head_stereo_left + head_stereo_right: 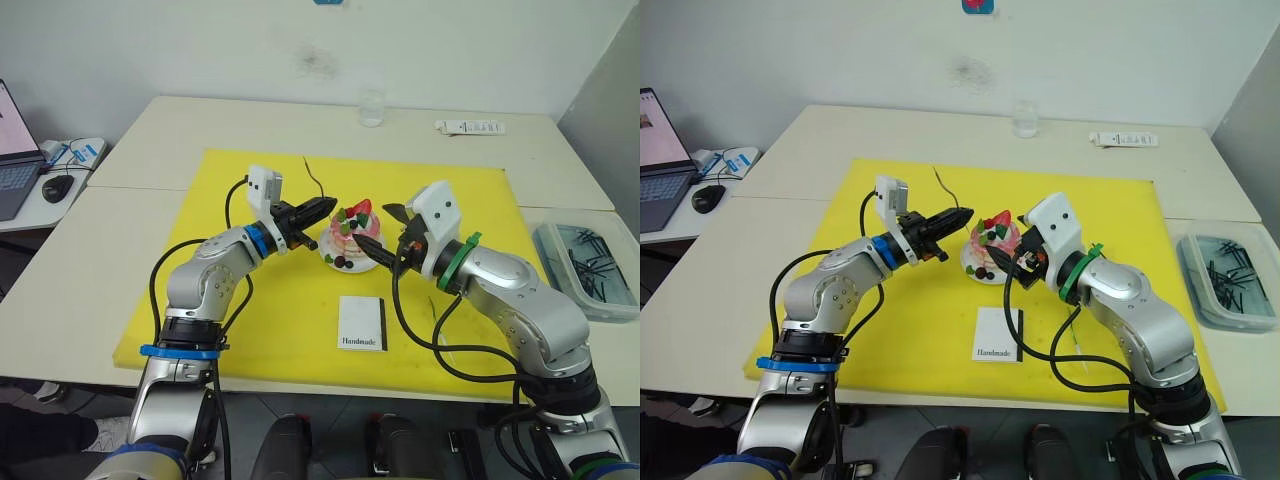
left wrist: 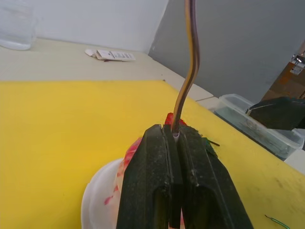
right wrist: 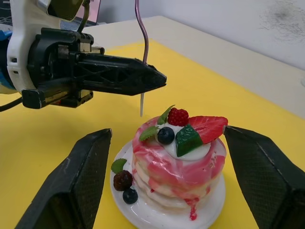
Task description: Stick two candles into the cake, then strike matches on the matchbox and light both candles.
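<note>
With the candle (image 3: 141,47) pinched upright in the left gripper (image 3: 159,78) just above the cake (image 3: 176,157), and the right gripper (image 3: 167,186) spread wide around the cake, buckling of the thin stick is risked if it is pressed down off-axis.

A yellow mat (image 1: 250,300) was spread across the pale table (image 1: 300,125). A clear glass (image 1: 371,107) was set near the far edge, a white strip-like packet (image 1: 470,127) beside it. A clear plastic tub (image 1: 588,265) — dark bits inside — was placed at the right. A laptop (image 1: 15,150) and mouse (image 1: 58,187) were seen at the left.
</note>
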`<state>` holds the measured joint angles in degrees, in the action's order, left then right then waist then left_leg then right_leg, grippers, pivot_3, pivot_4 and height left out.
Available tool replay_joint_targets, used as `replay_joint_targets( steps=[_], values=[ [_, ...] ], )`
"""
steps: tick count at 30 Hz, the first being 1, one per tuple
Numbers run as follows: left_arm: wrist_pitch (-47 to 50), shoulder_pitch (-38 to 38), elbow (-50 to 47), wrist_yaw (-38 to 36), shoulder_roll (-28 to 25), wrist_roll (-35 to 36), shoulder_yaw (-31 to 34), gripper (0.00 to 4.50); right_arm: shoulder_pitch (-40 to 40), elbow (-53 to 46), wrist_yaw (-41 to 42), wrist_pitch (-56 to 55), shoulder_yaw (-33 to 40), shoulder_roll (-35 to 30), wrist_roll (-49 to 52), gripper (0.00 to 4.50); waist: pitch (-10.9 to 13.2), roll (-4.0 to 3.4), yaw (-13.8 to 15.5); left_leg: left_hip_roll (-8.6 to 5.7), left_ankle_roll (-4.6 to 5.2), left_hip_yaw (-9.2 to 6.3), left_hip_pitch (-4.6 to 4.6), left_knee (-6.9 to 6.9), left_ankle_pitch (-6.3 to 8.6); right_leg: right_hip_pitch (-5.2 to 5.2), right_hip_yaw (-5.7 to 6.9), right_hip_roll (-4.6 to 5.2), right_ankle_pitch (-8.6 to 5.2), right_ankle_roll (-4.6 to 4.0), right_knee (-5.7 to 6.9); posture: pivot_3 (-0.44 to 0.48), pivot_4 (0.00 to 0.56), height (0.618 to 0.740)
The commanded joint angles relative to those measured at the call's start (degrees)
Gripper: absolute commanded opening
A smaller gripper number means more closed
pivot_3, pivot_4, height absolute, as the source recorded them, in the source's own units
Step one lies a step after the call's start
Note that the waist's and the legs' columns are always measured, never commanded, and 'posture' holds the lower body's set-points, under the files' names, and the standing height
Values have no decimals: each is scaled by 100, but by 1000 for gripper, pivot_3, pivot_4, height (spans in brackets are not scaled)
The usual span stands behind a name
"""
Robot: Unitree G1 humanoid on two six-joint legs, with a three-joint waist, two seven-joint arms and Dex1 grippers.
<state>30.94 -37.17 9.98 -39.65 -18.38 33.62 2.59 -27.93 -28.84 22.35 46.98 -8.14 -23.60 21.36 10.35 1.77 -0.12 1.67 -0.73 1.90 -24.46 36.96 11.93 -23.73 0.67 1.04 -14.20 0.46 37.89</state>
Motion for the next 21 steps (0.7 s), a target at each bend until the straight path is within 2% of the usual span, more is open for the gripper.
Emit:
replay_joint_targets(
  steps=[1, 21],
  values=[
    [-208, -214, 21, -106, 34, -101, 64, 0, -27, -252, -63, -15, 118, -11, -56, 3901, 0, 0, 0, 0, 0, 0, 0, 0, 0, 0, 0, 0, 0, 0, 0, 0, 150, 740],
    [-634, -266, 591, -192, 345, -340, 182, 0, 19, -313, -187, 46, 177, -19, -87, 3901, 0, 0, 0, -1, 0, 1, 0, 1, 0, 0, 0, -2, 0, 0, 2, 0, 150, 740]
  ],
)
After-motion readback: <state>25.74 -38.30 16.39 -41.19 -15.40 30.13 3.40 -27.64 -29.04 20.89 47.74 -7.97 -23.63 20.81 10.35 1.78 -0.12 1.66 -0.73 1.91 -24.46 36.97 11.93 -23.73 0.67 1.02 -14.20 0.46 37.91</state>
